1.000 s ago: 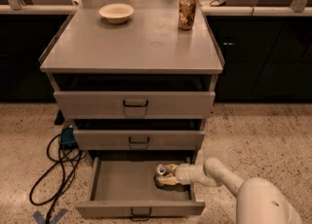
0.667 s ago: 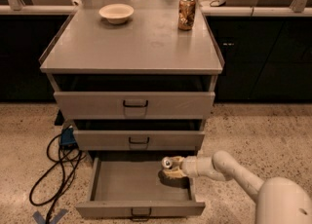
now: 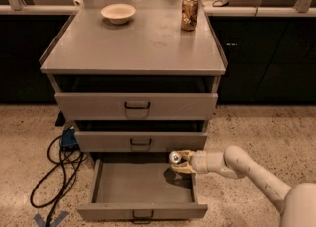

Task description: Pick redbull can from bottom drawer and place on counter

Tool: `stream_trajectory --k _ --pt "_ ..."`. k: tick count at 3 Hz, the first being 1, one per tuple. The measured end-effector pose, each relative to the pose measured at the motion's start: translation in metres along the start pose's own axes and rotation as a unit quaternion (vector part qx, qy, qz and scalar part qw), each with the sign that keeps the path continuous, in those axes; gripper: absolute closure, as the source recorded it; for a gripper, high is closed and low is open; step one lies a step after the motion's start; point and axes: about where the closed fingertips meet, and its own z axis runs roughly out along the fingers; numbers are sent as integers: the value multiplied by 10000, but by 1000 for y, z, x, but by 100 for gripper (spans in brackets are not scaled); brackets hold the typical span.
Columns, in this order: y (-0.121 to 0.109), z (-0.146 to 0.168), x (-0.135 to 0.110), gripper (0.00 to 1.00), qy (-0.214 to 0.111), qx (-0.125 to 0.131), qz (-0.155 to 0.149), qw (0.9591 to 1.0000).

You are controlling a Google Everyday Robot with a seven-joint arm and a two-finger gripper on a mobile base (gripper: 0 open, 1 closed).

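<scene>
— Where is the small slim silvery can (image 3: 174,158) with the shiny lid?
— It is up in the air over the far right corner of the wide, shallow grey metal bottom drawer (image 3: 138,189). The robot's tan two-finger gripper (image 3: 179,163) has its fingers closed around it. The white arm reaches in from the right.
— Is the can touching the drawer?
— No. Its dark shadow lies on the flat drawer floor under it. The can is just below the front of the middle grey drawer (image 3: 140,142) and near the bottom drawer's right wall.
— Is there room in the drawer?
— Yes. The floor to the left and on the near side is bare grey. The drawer stands open toward us, with a small dark loop handle (image 3: 142,214) on its near front.
— And on top?
— The broad flat grey counter (image 3: 133,48) has raised rims. A pale round bowl (image 3: 118,13) sits far left. A wider brown-gold patterned can (image 3: 189,13) stands far right. The middle and near part is open grey.
— Can you read the cans?
— No, the print is too small to read.
— What is on the ground?
— Black cables (image 3: 52,171) loop on the speckled floor, left of the drawers.
</scene>
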Motion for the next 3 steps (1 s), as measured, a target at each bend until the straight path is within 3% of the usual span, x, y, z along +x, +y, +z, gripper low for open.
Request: stream_trajectory --k 1,2,3 --pt "-9 -36 -4 100 116 -151 209 9996" --pt "-26 -118 -15 100 448 -172 384 9981" --pt "-25 -117 -14 100 450 -185 386 9981"
